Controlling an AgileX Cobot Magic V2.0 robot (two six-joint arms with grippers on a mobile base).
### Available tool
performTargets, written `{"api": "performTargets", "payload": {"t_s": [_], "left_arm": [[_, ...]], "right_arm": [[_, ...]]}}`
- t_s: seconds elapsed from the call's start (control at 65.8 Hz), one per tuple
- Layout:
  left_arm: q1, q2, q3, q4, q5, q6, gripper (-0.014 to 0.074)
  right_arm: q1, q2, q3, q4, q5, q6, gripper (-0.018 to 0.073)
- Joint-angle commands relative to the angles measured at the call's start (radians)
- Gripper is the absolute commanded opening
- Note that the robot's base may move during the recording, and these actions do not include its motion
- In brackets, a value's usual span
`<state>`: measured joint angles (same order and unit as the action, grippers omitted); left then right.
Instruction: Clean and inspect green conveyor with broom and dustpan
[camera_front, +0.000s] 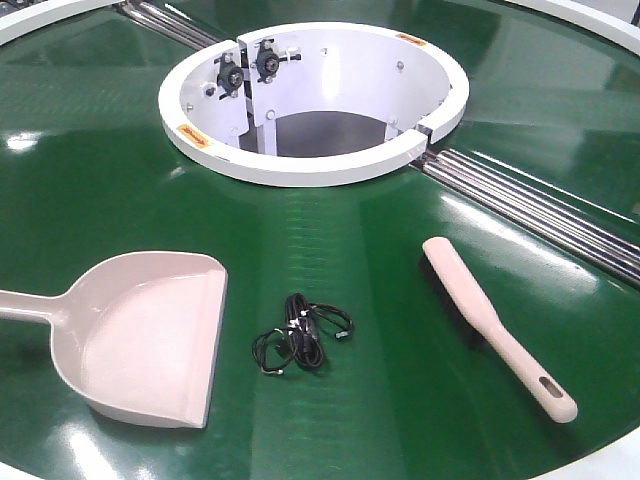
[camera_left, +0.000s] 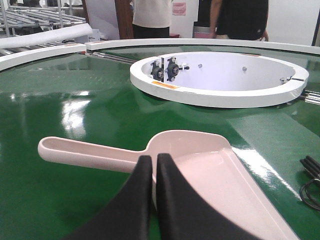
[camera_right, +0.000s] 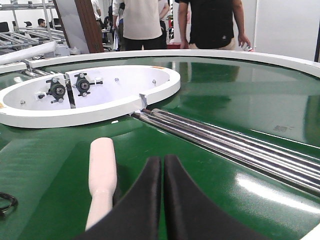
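Note:
The green conveyor (camera_front: 330, 240) fills the front view around a white collar (camera_front: 310, 160). The beige-pink dustpan (camera_front: 150, 340) lies at the lower left, its handle running off the left edge. To the right, the beige broom (camera_front: 495, 325) lies diagonally with its slotted handle end toward the near edge. Neither gripper shows in the front view. In the left wrist view my left gripper (camera_left: 154, 159) is shut and empty, hovering over the dustpan (camera_left: 200, 165) where handle meets scoop. My right gripper (camera_right: 163, 160) is shut and empty, just right of the broom (camera_right: 102, 175).
A small bundle of black cable (camera_front: 300, 335) lies on the belt between dustpan and broom. Metal roller strips (camera_front: 540, 210) run outward from the collar to the right. People (camera_right: 145, 22) stand beyond the conveyor's far rim.

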<state>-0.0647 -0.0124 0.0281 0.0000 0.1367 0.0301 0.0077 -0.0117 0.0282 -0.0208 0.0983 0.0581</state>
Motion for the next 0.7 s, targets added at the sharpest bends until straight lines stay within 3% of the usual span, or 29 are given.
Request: {"api": "performTargets", "payload": {"t_s": [0.0,0.683], "left_arm": [[0.000,-0.014,0.009,-0.006,-0.071,-0.009,-0.0006],[0.000,-0.014,0.009,-0.006,-0.071,-0.009,-0.0006]], "right_arm": [[-0.004,-0.011,0.004,-0.005,-0.075,-0.003,-0.0008],[-0.004,-0.011,0.004,-0.005,-0.075,-0.003,-0.0008]]}}
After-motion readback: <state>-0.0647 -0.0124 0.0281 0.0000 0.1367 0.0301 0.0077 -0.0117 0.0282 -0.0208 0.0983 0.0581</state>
